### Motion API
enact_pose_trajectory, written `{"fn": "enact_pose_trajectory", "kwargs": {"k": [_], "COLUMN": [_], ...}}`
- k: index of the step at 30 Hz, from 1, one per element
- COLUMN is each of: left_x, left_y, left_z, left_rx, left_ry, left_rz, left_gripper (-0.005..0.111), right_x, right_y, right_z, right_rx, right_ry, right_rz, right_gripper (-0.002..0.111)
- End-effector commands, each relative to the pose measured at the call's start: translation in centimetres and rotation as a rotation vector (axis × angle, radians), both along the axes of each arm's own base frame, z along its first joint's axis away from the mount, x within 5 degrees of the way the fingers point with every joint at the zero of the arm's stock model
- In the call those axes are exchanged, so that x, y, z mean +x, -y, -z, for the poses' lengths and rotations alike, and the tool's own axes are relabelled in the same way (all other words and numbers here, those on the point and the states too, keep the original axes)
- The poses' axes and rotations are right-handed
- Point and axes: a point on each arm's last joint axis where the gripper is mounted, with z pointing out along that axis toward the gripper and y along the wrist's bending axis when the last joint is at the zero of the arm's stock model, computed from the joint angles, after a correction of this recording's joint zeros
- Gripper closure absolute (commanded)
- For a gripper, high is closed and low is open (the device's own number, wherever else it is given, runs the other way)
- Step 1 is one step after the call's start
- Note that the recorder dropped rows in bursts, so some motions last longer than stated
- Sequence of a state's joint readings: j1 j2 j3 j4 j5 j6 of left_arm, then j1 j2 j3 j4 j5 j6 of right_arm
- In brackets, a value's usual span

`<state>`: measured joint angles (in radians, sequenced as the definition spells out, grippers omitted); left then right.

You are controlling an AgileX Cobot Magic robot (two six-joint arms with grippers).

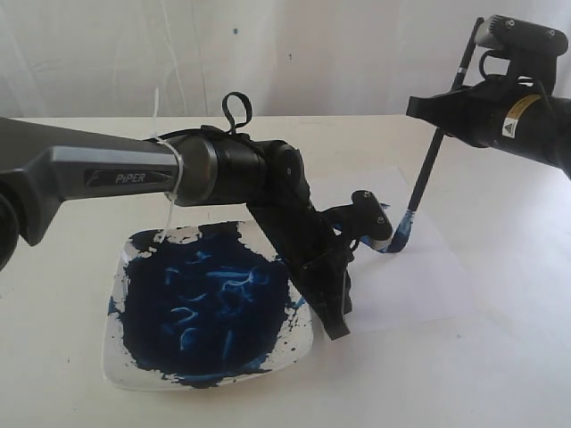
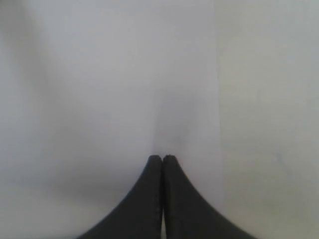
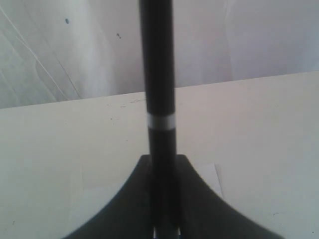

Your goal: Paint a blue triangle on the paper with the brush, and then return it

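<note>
The square white dish point(image 1: 134, 370) on the cream counter point(image 1: 500, 374) holds smeared dark blue paint point(image 1: 205, 303), while the right hand point(image 1: 440, 111) grips the thin black-handled brush point(image 1: 428, 169), blue tip over the white paper sheet point(image 1: 428, 276) beside the closed left hand point(image 1: 339, 328).

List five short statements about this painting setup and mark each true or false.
1. The right fingers grip the brush. True.
2. The left fingers are spread wide. False: they are pressed together over the paper.
3. Dark blue paint covers most of the dish. True.
4. The brush lies flat in the dish. False: it stands steeply, its blue tip down at the paper.
5. A finished blue triangle shows on the paper. False: none is visible on the part in view.
</note>
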<state>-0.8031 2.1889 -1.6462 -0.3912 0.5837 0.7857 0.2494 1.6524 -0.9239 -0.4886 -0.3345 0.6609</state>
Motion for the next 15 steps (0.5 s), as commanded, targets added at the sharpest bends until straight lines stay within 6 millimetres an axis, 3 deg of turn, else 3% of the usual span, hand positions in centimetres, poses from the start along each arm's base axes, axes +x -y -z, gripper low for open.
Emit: {"fn": "enact_pose_trajectory", "kwargs": {"k": [1,15], "left_x": [-0.3,-0.3], "left_y": [0.2,0.2], "left_z": [0.3,0.3], "left_rx": [0.008,0.008], "left_ry": [-0.018,-0.018], "left_rz": [0.008,0.008], "left_gripper": [0.107,0.107], "right_x": [-0.4,-1.0], "right_y": [0.2,0.0], "right_z": [-0.6,-3.4], "right_rx": [-0.015,-0.029], "right_ry": [0.010,0.188], "right_rz": [0.002,-0.060], "right_gripper": [0.108,0.108]}}
